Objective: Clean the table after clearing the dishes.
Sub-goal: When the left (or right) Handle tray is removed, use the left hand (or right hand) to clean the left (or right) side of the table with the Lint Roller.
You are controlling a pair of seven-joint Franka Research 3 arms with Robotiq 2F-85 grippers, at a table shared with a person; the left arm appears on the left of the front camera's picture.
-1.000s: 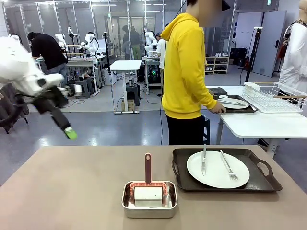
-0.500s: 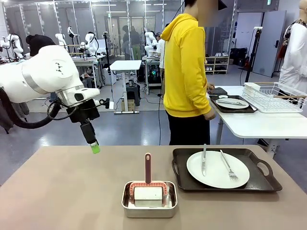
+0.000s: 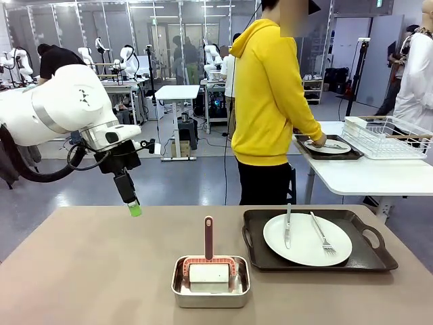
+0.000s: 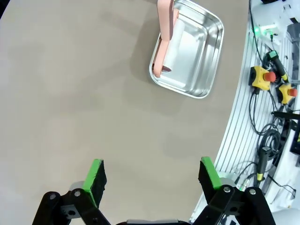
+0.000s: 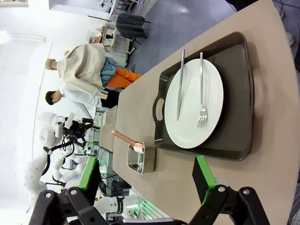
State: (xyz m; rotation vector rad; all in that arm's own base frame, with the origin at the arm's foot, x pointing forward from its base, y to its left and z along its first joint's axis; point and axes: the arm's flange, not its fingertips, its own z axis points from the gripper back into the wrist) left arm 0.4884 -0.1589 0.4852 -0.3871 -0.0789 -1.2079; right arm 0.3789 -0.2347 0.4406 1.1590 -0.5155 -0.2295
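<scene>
The left gripper (image 3: 134,206) is hanging in the air up and to the left of the steel pan (image 3: 210,292), above the far left part of the table (image 3: 88,271). From its wrist, its green pads (image 4: 95,174) are standing wide apart with nothing between them (only bare tabletop below), and the pan is lying well ahead of them.

The pan is sitting near the table's front edge, with the white roller (image 3: 209,272) resting in it and its pink handle (image 3: 208,235) pointing up. Just right of the pan, a black tray (image 3: 358,259) is lying on the table, carrying a white plate (image 3: 308,247) with a knife (image 3: 287,227) and fork (image 3: 321,233).

Farther behind and right of the pan, a person (image 3: 270,101) in a yellow hoodie is standing at a white side table (image 3: 365,177), one hand (image 3: 319,140) touching a second tray (image 3: 338,156) that is holding another plate (image 3: 329,145).

The right gripper (image 5: 146,176) is hovering with the black tray between it and the pan, jaws spread wide and empty.
</scene>
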